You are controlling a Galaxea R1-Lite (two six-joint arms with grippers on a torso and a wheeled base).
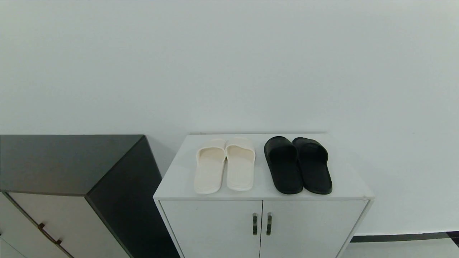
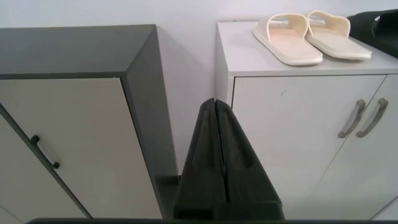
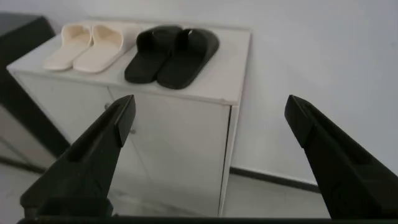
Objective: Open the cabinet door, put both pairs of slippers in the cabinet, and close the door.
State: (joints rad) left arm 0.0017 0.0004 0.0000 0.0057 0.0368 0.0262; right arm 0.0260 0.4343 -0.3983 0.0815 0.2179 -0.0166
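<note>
A white two-door cabinet (image 1: 304, 225) stands against the wall with both doors closed and two metal handles (image 1: 261, 223) at the middle seam. On its top lie a cream pair of slippers (image 1: 224, 165) on the left and a black pair of slippers (image 1: 297, 164) on the right. My left gripper (image 2: 216, 107) is shut, low down and off to the left in front of the cabinet (image 2: 298, 130), level with its doors. My right gripper (image 3: 210, 118) is wide open, held off the cabinet's front right corner, some way back from it. The cream slippers (image 3: 84, 46) and black slippers (image 3: 171, 53) lie beyond it.
A dark-topped cabinet (image 1: 71, 161) with pale fronts and dark handles stands close to the left of the white one, leaving a narrow gap. The white wall runs behind both. Bare floor (image 1: 405, 249) lies to the right of the white cabinet.
</note>
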